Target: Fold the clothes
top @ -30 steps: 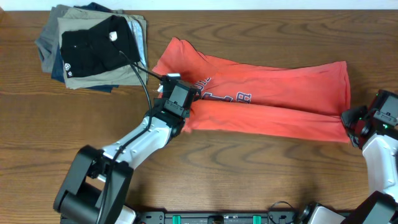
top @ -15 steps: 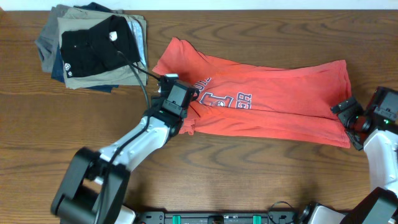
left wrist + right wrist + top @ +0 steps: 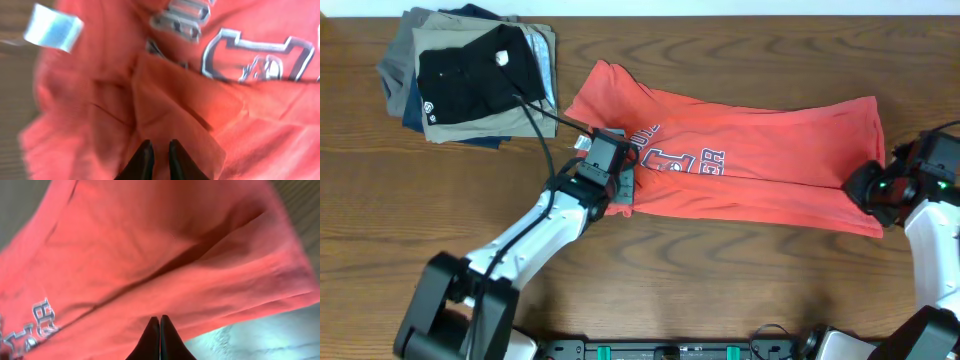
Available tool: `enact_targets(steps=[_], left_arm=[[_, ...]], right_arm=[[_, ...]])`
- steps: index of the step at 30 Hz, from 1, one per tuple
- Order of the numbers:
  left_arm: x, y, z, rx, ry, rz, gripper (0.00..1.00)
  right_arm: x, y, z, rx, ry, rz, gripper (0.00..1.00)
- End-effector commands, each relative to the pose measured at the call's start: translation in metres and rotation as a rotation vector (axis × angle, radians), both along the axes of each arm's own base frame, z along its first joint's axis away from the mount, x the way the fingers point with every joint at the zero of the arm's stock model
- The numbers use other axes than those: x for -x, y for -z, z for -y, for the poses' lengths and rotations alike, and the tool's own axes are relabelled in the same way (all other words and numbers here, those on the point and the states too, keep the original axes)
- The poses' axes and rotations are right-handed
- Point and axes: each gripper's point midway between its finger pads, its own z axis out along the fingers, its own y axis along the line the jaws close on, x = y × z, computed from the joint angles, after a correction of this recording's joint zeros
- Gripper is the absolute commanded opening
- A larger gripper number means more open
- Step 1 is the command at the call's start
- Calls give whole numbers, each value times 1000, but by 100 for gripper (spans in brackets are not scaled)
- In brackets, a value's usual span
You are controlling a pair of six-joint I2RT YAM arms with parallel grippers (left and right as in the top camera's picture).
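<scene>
I have the left gripper (image 3: 622, 188) (image 3: 159, 152) above one end of the coral-red short-sleeved cotton T-shirt (image 3: 760, 165) (image 3: 85, 105) (image 3: 150, 255). Its jaws are drawn nearly together, with a raised fold of the red cloth lying below the tips, so I read it as not yet pinching that fold. Ahead of those jaws and to the right is the dark-and-white block lettering (image 3: 682, 160) (image 3: 250, 55) on the chest. Ahead and to the left is the small pale neck label (image 3: 582, 142) (image 3: 52, 32), blurred in the wrist view.

The right gripper (image 3: 868, 186) (image 3: 159, 322) sits at the shirt's opposite end, by the hem. Its jaws are pressed flat together with the tips over the red fabric. I cannot tell whether any cloth is caught between them. Just to the right of the tips the hem ends and the brown wooden table (image 3: 720, 290) (image 3: 260, 335) shows.

The shirt lies spread lengthwise on the table between the two grippers, wrinkled, with a long crease. Well beyond the left jaws is a pile of folded khaki, grey and blue garments (image 3: 535, 50), topped by a black folded garment (image 3: 465, 75).
</scene>
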Motion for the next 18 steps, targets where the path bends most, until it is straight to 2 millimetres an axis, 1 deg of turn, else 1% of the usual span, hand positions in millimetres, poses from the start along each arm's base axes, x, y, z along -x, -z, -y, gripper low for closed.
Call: enact_targets(steps=[1,4,6,11,14,16,18], left_arm=[[4,16,5,12,22,-64,13],[6,31,-2,-10,6,-101,12],[5,37,-9,-17,-14,-118,9],[2,43,-42,-29,-105,-163,8],[7,47,-65,-42,-171,-215,6],[14,49,-77,-53,-202,-253,6],[23,52,-88,-62,-243,-302,6]], right_arm=[[12,22,-12,-15,-12,-76,1],[18,35,-9,-7,16,-129,1],[18,43,-9,-15,17,-151,1],[26,73,-6,-19,28,-251,1],[35,95,-5,-32,61,-335,1],[40,104,-5,-42,74,-375,1],[45,108,-4,-39,107,-408,1]])
